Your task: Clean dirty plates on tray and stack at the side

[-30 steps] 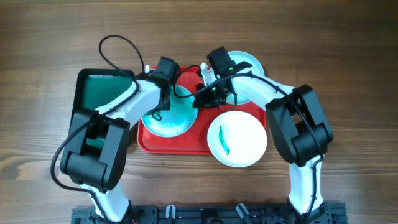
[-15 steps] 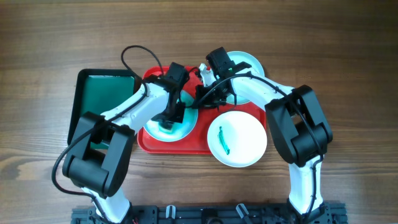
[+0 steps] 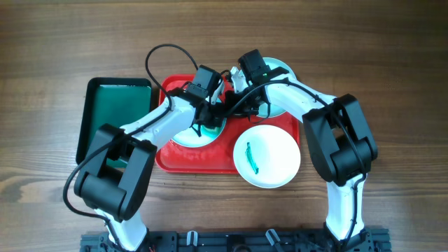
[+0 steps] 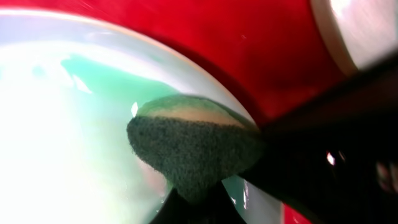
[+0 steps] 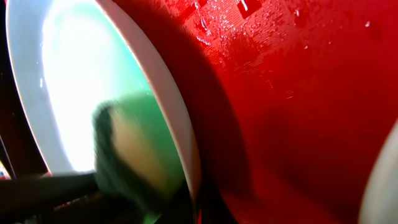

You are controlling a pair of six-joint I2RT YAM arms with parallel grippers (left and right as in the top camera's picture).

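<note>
Sponge [image 4: 193,146] sits at the plate [image 4: 74,124] rim — bare red tray [image 4: 249,50] beyond.

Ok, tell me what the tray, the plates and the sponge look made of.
The tray looks like red plastic, glossy and wet, with moulded marks and droplets catching the light. The plates are white, smooth and shiny: glazed ceramic or melamine, I cannot tell which. The sponge looks like soft pale-yellow foam with a coarse dark-green fibrous scouring layer.
</note>
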